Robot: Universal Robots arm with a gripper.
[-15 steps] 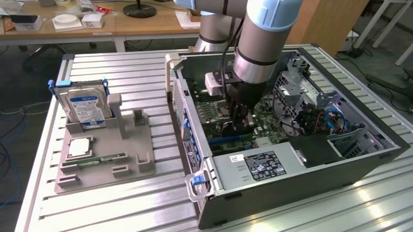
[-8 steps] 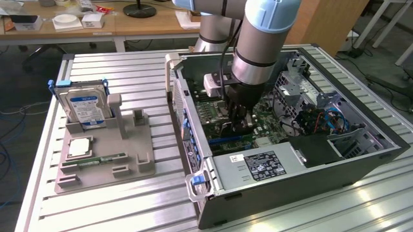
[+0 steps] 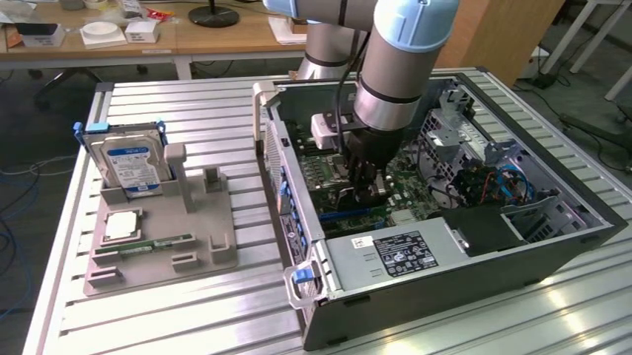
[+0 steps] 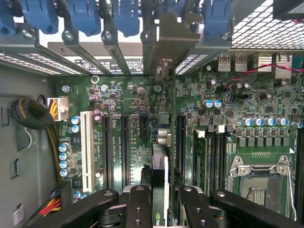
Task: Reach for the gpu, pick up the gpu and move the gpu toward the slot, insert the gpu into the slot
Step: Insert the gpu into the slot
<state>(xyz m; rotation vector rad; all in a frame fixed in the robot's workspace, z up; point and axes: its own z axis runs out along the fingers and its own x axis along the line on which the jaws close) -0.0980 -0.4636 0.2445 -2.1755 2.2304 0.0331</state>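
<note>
Gripping hard from above, the black two-fingered gripper (image 3: 363, 194) on the grey-and-blue robot arm (image 3: 400, 66) sits deep inside the open black desktop computer case (image 3: 553, 244) in the exterior view. Its fingers are clamped on the dark, thin flat gpu card (image 3: 357, 198), which stands on edge just over the green motherboard (image 3: 415, 194), near the blue slot strip (image 3: 348, 214). On the exterior view's left, the grey moulded parts tray (image 3: 212, 244) holds a boxy silver hard drive with a blue-white label (image 3: 130, 164) and a short narrow green memory stick (image 3: 148, 244); both are well apart from the work.

From the wrist view, the black gripper fingers (image 4: 137, 206) pinch the gpu card (image 4: 159, 185) edge-on between them, its silver metal end bracket (image 4: 167, 47) reaching up toward the rear slot openings with their blue plastic retention clips (image 4: 126, 16). Black expansion slots (image 4: 124, 149) lie just beside the card, and a white slot (image 4: 87, 149) further off.

Risk, as I judge it: the card's edge looks close to its slot, but whether it is lined up or seated cannot be told. A small sideways offset would jam the connector on the slot wall, and a snagged bracket could tilt the card or bend the board under pressure
</note>
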